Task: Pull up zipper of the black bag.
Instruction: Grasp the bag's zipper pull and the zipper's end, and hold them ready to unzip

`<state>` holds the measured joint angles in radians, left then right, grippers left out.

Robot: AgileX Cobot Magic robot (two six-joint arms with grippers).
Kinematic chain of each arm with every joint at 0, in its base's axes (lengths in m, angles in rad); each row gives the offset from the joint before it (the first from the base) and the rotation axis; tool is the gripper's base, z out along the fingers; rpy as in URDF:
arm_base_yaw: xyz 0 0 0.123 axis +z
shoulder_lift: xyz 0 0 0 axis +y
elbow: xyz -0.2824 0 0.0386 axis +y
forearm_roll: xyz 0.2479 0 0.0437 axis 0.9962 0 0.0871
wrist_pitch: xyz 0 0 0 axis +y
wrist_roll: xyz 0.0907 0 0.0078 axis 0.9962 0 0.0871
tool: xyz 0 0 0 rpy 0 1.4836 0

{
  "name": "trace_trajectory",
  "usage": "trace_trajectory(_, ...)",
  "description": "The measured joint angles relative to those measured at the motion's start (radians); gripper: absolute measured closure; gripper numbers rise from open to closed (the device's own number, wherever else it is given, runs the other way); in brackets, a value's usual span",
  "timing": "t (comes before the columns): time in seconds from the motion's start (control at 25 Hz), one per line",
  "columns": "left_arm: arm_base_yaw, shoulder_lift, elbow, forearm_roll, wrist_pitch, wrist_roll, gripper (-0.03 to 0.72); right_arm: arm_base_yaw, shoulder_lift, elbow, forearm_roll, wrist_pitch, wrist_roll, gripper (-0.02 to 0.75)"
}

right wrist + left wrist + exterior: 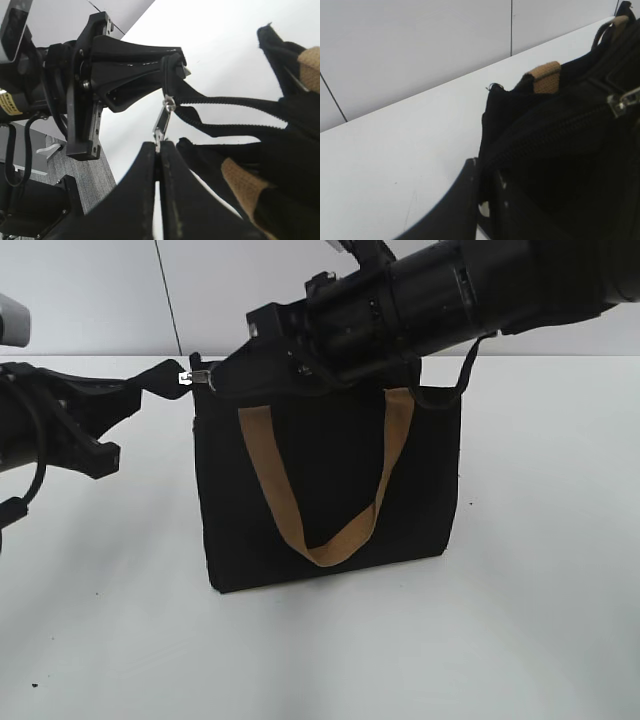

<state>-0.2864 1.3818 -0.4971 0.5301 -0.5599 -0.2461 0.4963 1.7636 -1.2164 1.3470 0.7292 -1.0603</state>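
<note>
The black bag [330,490] stands upright on the white table, its tan handle [290,510] hanging down the front. My right gripper [159,146] reaches across the bag's top to its left end [207,375] and is shut on the zipper's silver pull tab [161,127], which also shows in the exterior view [187,379] and the left wrist view [621,102]. My left gripper [484,192] is shut on the bag's black fabric end at the top left corner [170,374]. The zipper track [545,135] runs along the top, parted behind the pull.
The white table [110,620] stretches all round the bag. A pale wall [90,290] stands behind it. In the right wrist view the table's edge and grey floor [85,190] lie at the lower left, beside the left arm's body [60,90].
</note>
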Motion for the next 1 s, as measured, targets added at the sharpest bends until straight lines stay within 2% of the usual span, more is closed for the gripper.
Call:
trace_trajectory(0.2,-0.001,0.0,0.0,0.003,0.012,0.0,0.659,-0.064,0.0,0.0,0.0,0.011,0.005,0.751)
trace_trajectory(0.4,-0.001,0.0,0.0,0.003,0.029,0.0,0.659,-0.173,0.0,0.0,-0.039,0.034,0.014,0.751)
trace_trajectory(0.72,-0.001,0.0,0.0,-0.013,0.106,0.0,0.659,-0.341,-0.008,0.0,-0.201,0.126,0.112,0.751)
trace_trajectory(1.0,-0.001,0.0,0.0,-0.016,0.125,0.0,0.659,-0.423,-0.062,0.0,-0.317,0.151,0.163,0.751)
